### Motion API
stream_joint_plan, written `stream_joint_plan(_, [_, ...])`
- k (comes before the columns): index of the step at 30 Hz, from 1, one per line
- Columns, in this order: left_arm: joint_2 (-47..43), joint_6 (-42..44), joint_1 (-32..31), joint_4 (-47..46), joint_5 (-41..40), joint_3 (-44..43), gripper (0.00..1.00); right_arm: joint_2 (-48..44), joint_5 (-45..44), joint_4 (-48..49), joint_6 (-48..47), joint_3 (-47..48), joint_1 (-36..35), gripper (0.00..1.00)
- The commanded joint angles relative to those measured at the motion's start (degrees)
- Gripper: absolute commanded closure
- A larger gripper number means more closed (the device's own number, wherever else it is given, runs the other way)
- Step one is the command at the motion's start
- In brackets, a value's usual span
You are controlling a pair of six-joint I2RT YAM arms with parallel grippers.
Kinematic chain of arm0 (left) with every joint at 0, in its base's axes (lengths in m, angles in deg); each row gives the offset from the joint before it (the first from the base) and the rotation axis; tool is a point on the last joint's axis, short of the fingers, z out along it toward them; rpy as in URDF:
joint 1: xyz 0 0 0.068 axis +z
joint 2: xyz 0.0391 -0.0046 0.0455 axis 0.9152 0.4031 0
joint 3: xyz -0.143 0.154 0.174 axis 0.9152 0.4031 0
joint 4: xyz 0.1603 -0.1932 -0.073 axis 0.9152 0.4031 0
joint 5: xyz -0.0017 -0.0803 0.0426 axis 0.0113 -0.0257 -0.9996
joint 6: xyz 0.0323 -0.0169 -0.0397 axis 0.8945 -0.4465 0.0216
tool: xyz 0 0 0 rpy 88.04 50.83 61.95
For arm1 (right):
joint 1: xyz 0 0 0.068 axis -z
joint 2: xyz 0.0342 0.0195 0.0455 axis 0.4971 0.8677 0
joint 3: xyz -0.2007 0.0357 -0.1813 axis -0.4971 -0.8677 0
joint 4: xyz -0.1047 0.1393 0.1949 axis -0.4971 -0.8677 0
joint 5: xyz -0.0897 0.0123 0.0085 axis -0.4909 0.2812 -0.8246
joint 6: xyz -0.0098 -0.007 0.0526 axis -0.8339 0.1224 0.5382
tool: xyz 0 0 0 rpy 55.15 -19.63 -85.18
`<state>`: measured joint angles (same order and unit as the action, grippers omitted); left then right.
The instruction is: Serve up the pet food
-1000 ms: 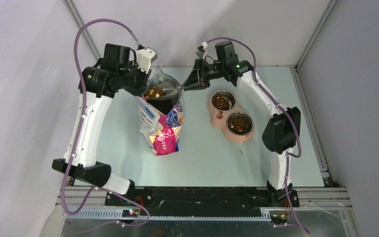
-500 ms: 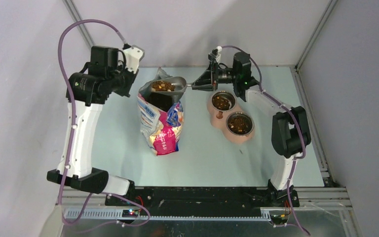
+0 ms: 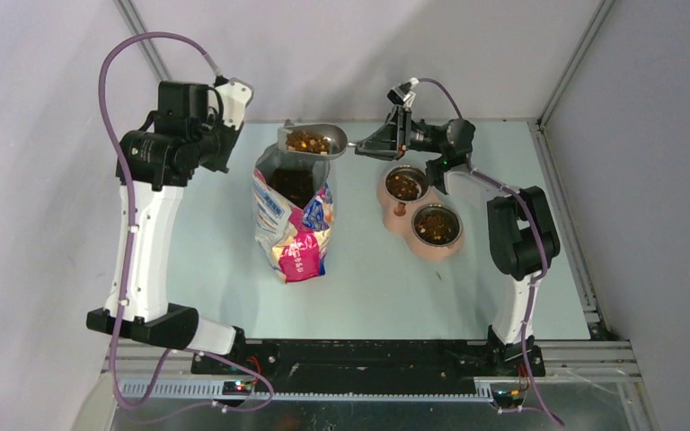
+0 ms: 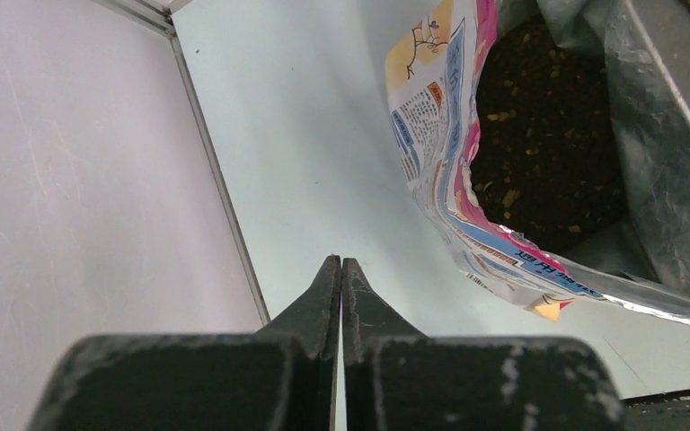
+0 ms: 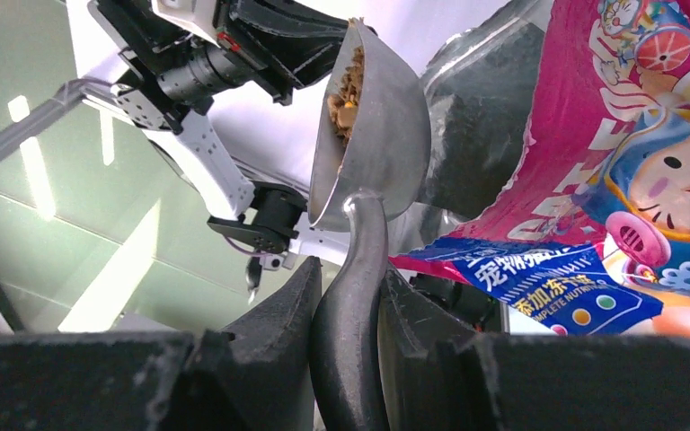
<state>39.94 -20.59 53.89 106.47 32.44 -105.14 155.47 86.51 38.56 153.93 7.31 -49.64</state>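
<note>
Scoop (image 3: 334, 138) of pet food (image 3: 306, 141) lifted clear of bag (image 3: 293, 215) | right fingers (image 5: 280, 314) clamp its handle | left fingers (image 4: 322, 301) pressed together, empty

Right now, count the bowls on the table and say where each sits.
2. One bowl sits farther back, the other nearer the arms; both right of the bag.

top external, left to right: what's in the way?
left gripper → bag → right gripper → twin bowl. The scoop is left out: it hangs over the bag's mouth, so its place is unclear.
</note>
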Motion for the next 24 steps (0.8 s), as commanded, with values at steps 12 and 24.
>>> stream_joint_plan(12, [-0.8, 1.0, 0.3, -0.8, 0.9, -0.5, 1.00, -6.3, -4.3, -10.3, -9.9, -2.6, 4.7, 1.00])
stream_joint_plan(24, [-2.9, 1.8, 0.2, -0.8, 1.1, 0.8, 1.00, -13.3, -8.1, -22.9, -22.9, -7.0, 14.1, 1.00])
